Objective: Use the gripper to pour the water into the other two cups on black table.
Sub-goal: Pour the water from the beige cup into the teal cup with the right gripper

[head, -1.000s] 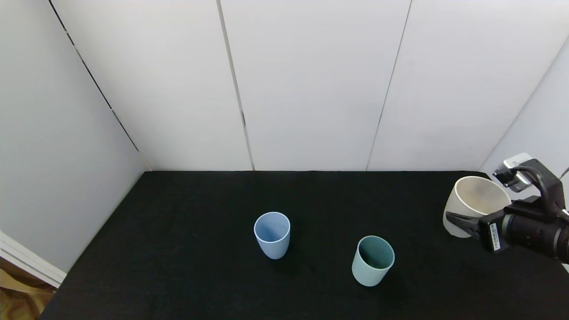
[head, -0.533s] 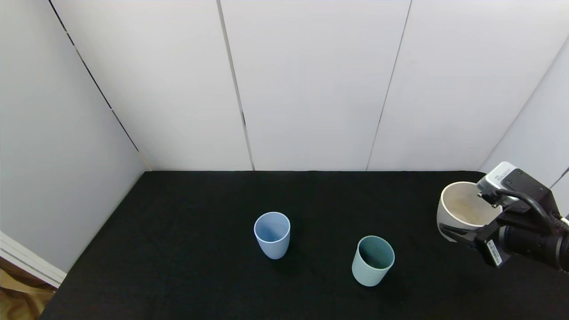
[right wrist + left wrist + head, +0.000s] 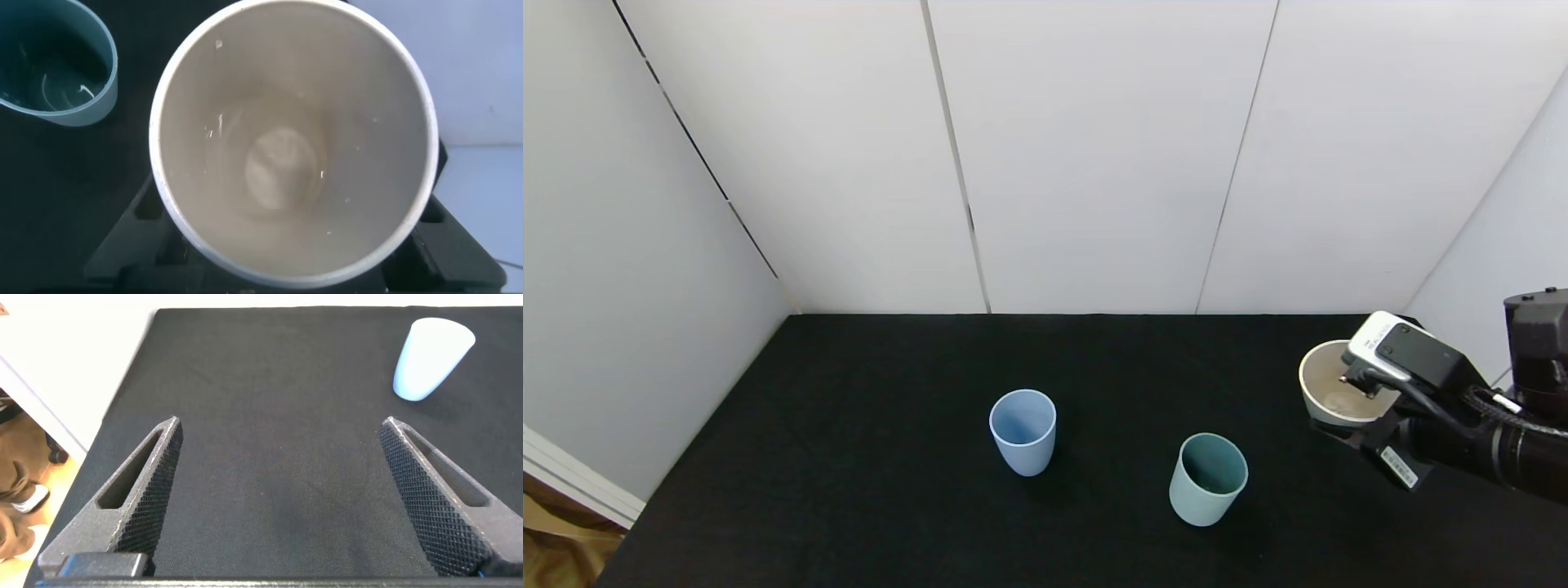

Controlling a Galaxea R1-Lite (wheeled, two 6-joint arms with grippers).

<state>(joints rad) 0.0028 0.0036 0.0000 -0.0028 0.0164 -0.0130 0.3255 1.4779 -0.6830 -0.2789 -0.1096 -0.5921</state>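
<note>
My right gripper (image 3: 1347, 429) is shut on the cream-beige cup (image 3: 1331, 392) at the right of the black table (image 3: 890, 490), holding it tilted to the left. In the right wrist view the cup (image 3: 290, 139) fills the frame, with faint glints of water inside. The teal-green cup (image 3: 1209, 479) stands left of it, front of centre, and shows in the right wrist view (image 3: 53, 65). The light blue cup (image 3: 1023, 431) stands further left and also shows in the left wrist view (image 3: 431, 358). My left gripper (image 3: 278, 433) is open and empty, high over the table's left side.
White wall panels (image 3: 1094, 163) close the back and both sides of the table. The table's left edge (image 3: 122, 392) drops to a floor with a white baseboard. Bare black surface lies between and in front of the cups.
My right gripper has turned the cream-beige cup from upright to tilted, and moved it left and slightly lower toward the teal-green cup. The two small cups have not moved.
</note>
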